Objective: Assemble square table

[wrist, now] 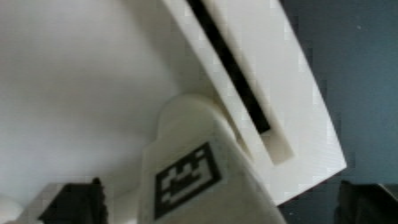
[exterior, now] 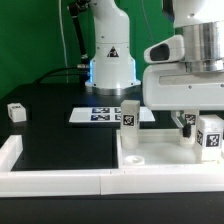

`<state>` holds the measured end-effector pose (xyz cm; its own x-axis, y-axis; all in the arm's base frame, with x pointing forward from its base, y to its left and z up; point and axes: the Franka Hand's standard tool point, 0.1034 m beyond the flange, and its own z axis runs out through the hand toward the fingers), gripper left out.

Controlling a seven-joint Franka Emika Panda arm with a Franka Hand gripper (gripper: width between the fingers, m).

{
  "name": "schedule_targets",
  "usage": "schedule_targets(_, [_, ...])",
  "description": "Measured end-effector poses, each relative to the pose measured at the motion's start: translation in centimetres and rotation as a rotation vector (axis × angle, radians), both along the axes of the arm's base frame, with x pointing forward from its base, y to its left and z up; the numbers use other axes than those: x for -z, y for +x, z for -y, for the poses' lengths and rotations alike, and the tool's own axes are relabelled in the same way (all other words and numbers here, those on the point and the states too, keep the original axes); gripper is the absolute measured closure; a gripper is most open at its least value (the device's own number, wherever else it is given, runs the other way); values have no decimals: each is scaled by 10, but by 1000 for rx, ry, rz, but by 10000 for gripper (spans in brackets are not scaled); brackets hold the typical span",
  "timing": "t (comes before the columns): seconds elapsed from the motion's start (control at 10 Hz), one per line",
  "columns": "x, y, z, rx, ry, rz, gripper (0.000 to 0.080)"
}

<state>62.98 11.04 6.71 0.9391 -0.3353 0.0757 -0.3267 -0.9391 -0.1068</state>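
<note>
The white square table top [exterior: 165, 160] lies at the front on the exterior view's right. One white tagged leg [exterior: 130, 114] stands upright at its far corner. A second tagged leg [exterior: 211, 137] stands upright at the exterior view's right, under my gripper [exterior: 203, 126]. In the wrist view this leg [wrist: 187, 175] rises from the table top [wrist: 80, 90] between the dark fingers [wrist: 71, 203] of my gripper [wrist: 217, 205], with a gap on each side. The gripper is open and holds nothing. A loose leg [exterior: 15, 112] lies far off on the exterior view's left.
The marker board [exterior: 100, 116] lies behind the table top, in front of the robot base [exterior: 110, 65]. Long white border rails [exterior: 55, 180] run along the front edge and the exterior view's left side. A green backdrop closes the rear.
</note>
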Motion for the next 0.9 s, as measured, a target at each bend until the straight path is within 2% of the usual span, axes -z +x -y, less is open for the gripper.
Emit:
schedule_targets(0.1, [0, 0, -2, 14, -1, 3, 151])
schedule_targets(0.2, [0, 0, -1, 32, 0, 2, 272])
schedule_targets(0.3, [0, 0, 0, 32, 0, 2, 272])
schedule_targets(0.5, [1, 0, -1, 143, 14, -7, 512])
schedule_targets(0.7, [1, 0, -1, 266, 28, -17, 512])
schedule_targets(0.9, [-1, 1, 4, 544, 84, -42, 512])
